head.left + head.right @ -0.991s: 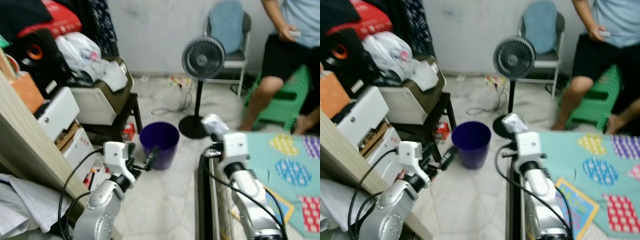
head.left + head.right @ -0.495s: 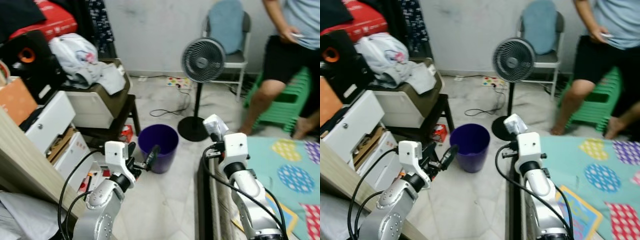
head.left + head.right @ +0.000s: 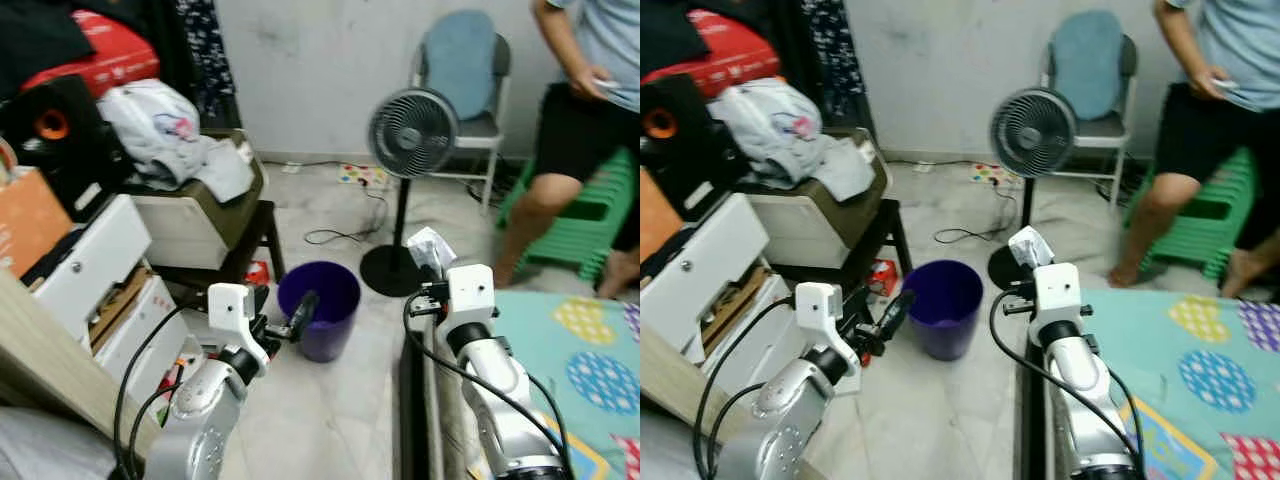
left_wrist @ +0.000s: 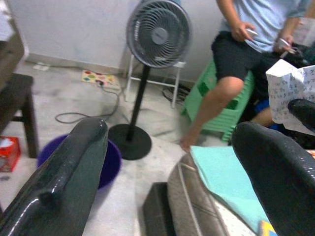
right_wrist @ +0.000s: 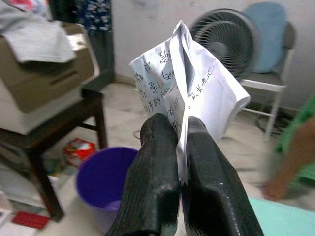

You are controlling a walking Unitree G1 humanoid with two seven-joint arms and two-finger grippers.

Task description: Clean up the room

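Note:
A purple bin [image 3: 320, 305] stands on the pale tiled floor between my two arms. My right gripper [image 5: 179, 129] is shut on a folded white sheet of paper with handwriting [image 5: 189, 93]. In the head view that paper [image 3: 428, 245] is held up to the right of the bin, in front of the fan's base. My left gripper [image 3: 300, 312] reaches out level at the bin's near left rim. Its fingers [image 4: 74, 162] stand wide apart with nothing between them, and the bin [image 4: 110, 162] lies beyond them.
A standing fan [image 3: 412, 135] and a grey chair [image 3: 465, 80] are behind the bin. A person [image 3: 580, 110] sits on a green stool at the right. A printer under clothes [image 3: 200, 200] rests on a dark stool at the left. A teal patterned mat [image 3: 590, 350] covers a raised platform at the right.
The whole picture has shifted a little, so the camera moved. Both arms keep their pose, and the paper stays in the right gripper.

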